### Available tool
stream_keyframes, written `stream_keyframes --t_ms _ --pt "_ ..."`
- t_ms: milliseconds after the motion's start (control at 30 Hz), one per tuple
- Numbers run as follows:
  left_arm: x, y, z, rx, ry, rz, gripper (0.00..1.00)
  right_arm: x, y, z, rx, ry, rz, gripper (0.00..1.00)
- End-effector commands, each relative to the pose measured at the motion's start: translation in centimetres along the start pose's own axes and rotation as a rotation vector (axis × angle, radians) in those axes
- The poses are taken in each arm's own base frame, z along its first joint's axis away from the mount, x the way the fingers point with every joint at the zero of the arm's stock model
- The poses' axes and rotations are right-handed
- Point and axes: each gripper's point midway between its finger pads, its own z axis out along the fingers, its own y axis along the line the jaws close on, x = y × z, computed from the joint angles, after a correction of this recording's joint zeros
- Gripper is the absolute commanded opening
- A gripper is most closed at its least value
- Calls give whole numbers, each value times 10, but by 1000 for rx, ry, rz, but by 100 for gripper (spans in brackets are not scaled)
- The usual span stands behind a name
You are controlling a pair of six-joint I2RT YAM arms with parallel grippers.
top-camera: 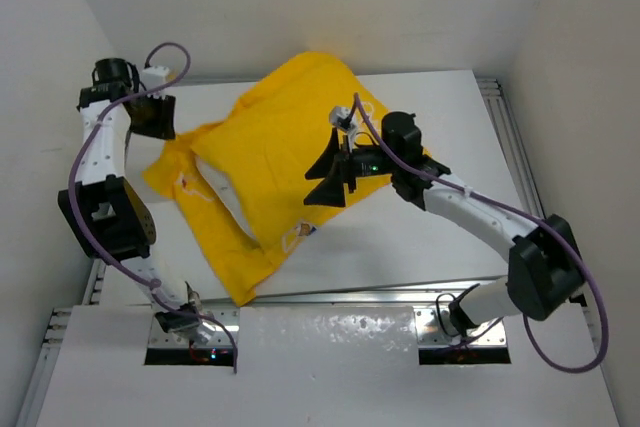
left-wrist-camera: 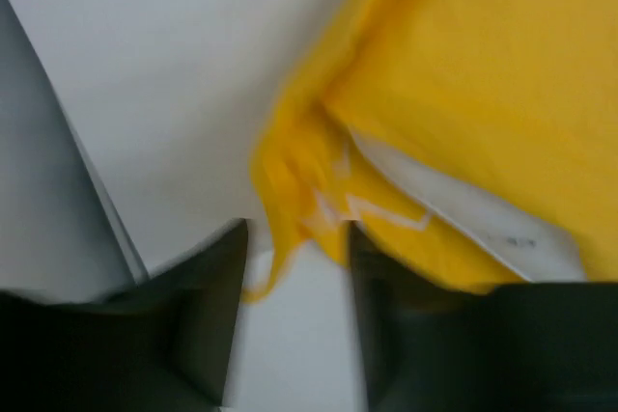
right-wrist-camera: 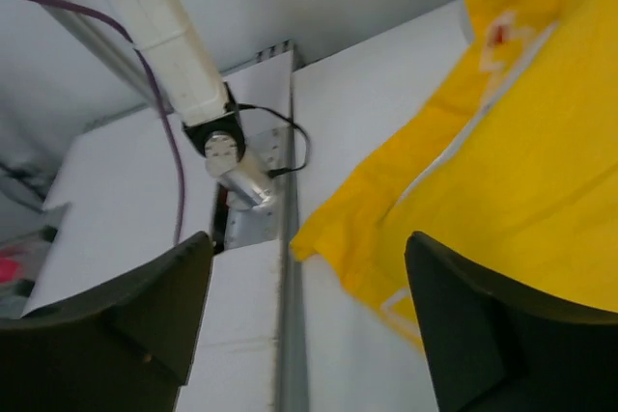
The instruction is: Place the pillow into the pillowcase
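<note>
Nearest to me are my own tools, two of them. My right gripper [right-wrist-camera: 309,248] is spread wide with nothing between its fingers. In the overhead view it hangs over the middle of the cloth, and its wrist camera looks sideways past the near yellow corner by the table's [top-camera: 420,237] front rail. My left gripper [left-wrist-camera: 297,238] has its fingers parted by a narrower gap and is pinching nothing. A loose yellow hem dangles just above that gap, at the left corner of the cloth.

There is one pillowcase [top-camera: 290,117], bright yellow and wrinkled. It lies diagonally across the table and is puffed up, with one corner near the front edge and the opposite corner toward the back wall.

There is one pillow [top-camera: 225,197], plain white and soft. It sits almost wholly inside the case. Only a white strip shows at the open mouth on the left side, under a turned-back yellow flap.

The case carries white zigzag outlines [left-wrist-camera: 357,209] and a small red patch [right-wrist-camera: 497,34]. A tiny dark mark [left-wrist-camera: 521,240] on the white strip is too blurred to read, and I can make out no lettering.
</note>
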Motion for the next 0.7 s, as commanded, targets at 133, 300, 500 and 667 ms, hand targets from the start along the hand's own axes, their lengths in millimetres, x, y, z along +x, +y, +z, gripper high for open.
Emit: stream_keyframes --t_ms 133,300,500,667 --pt "42 31 -22 -218 183 136 84 -42 2 24 -47 -66 -21 99" --pt "46 20 -55 -267 154 87 56 -22 -100 63 437 68 29 60" --pt "143 -30 2 -95 341 -45 52 17 -149 141 605 303 -88 69" --pt "162 -50 56 2 332 -212 74 66 -157 169 666 364 -288 97"
